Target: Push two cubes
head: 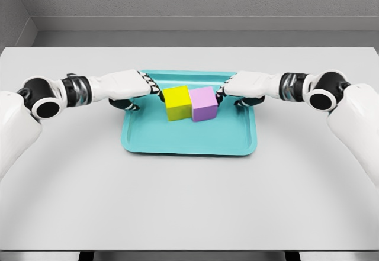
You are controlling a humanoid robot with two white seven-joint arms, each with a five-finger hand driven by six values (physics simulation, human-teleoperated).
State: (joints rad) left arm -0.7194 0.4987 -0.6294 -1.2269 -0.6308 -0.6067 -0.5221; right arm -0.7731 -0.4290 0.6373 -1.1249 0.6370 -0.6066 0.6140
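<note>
A yellow cube and a pink cube stand side by side, faces touching, in the middle of a teal tray. My left hand reaches in from the left, its fingertips against the yellow cube's left face. From the right, my right hand has its fingertips against the pink cube's right face. Both hands have their fingers extended and hold nothing.
The tray lies on a light grey table. Its raised rim surrounds the cubes. A grey wall stands behind the table's far edge.
</note>
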